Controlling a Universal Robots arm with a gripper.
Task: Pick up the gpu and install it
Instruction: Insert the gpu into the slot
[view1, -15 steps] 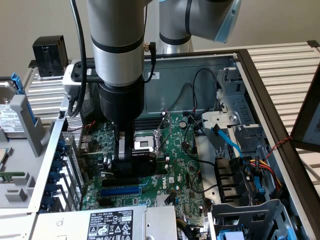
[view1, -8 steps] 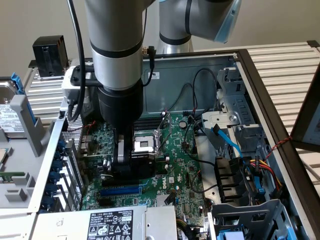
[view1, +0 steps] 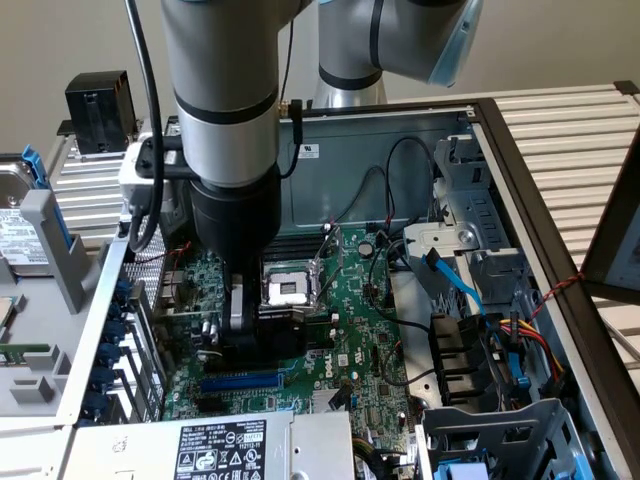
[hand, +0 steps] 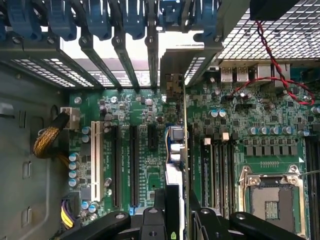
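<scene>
Install step, I judge: my gripper (hand: 175, 215) is clamped on the thin green-edged gpu card (hand: 181, 150), held edge-on near the silver square processor socket (hand: 272, 197), seemingly not yet seated. Seating calls for square alignment.

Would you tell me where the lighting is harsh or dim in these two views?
Wrist view: light through the rear slot openings blows out white, the case wall is dim. Exterior view: the gripper holding the gpu sits in shadow under the arm.

Silver arm (view1: 220, 60), black cable (view1: 143, 90), black fingers (hand: 207, 222).
</scene>
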